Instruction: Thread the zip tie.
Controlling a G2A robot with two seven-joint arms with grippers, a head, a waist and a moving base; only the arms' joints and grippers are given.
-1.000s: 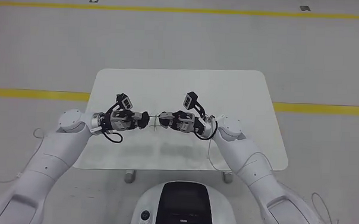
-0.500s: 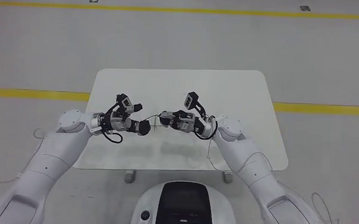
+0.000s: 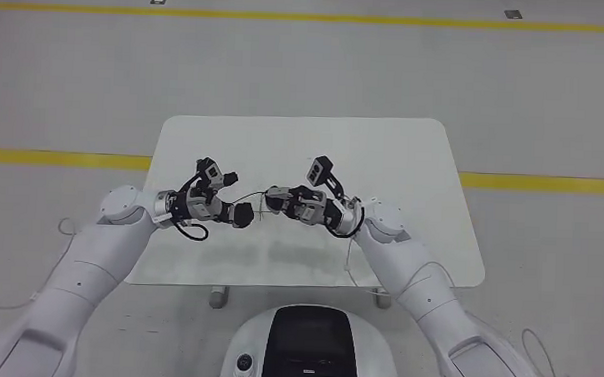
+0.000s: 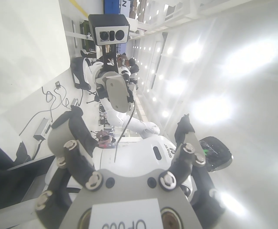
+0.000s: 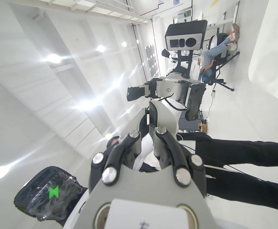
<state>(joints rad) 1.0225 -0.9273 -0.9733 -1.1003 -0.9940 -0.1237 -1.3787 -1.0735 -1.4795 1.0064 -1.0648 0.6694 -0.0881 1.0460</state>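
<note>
Zip tie [image 4: 125, 128] runs side-to-side, tip toward wide-open empty left gripper [image 4: 128, 117]; right gripper [image 5: 147, 131] clamps other end.

Your zip tie [image 4: 125, 130] is a thin, dark strip with a gentle curve along its length. One end is pinched in the closed right gripper [image 3: 274, 197], up in the air over the table [image 3: 383, 151]. The rest runs free toward the left gripper [image 4: 130, 118], and its pointed tip sits between that gripper's spread fingers, touching neither.
</note>
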